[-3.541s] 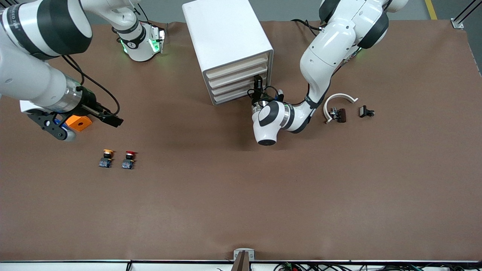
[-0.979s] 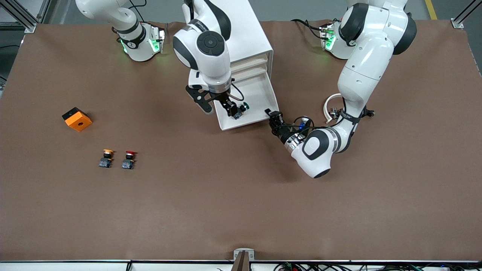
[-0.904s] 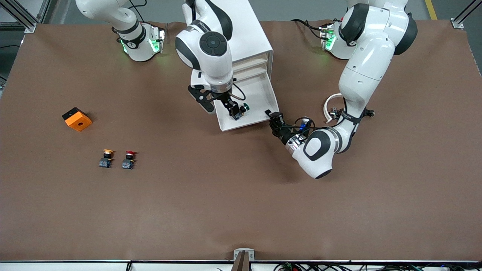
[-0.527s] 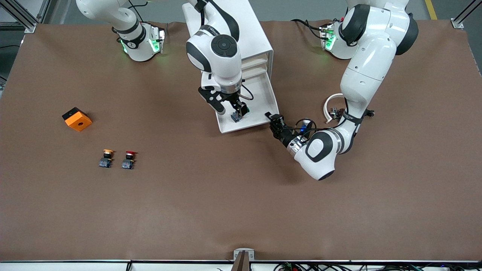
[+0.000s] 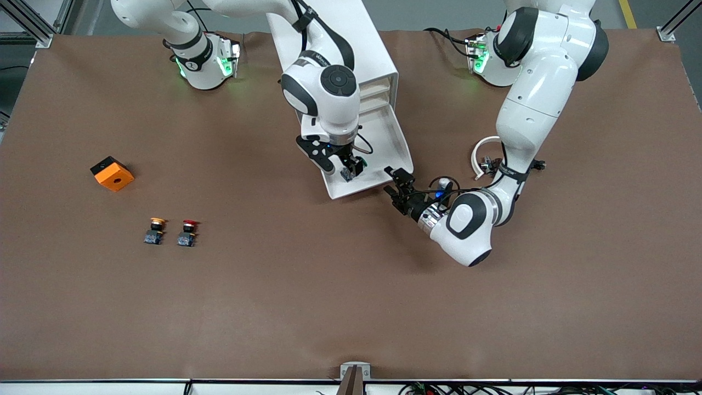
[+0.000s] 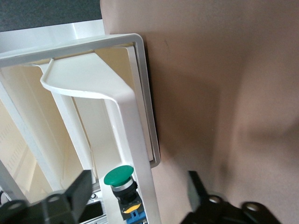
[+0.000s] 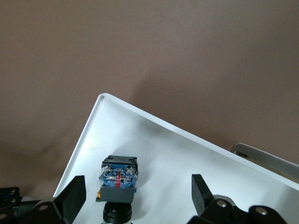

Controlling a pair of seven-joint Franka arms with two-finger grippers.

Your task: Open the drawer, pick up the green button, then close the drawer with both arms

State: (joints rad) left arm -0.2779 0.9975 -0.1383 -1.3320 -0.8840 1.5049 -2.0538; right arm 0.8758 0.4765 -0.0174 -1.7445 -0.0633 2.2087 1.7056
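The white cabinet (image 5: 364, 46) has its lowest drawer (image 5: 385, 151) pulled out toward the front camera. The button (image 7: 119, 179) lies on its side on the drawer floor, base toward my right wrist camera. Its green cap (image 6: 118, 176) shows in the left wrist view. My right gripper (image 5: 343, 167) hangs open over the button (image 5: 347, 173), one finger on each side, not touching it. My left gripper (image 5: 396, 184) is open at the drawer's front corner. Its fingers (image 6: 79, 191) straddle the drawer's handle (image 6: 126, 121) without gripping it.
A yellow-capped button (image 5: 157, 230) and a red-capped one (image 5: 187, 232) stand on the brown mat toward the right arm's end, with an orange block (image 5: 112, 174) farther from the camera. A white curved piece (image 5: 492, 147) and small black parts (image 5: 535, 163) lie by the left arm.
The left gripper, shut on the drawer handle a second ago, has opened and let it go. The drawer came out slightly more. The right gripper is still coming down over the button.
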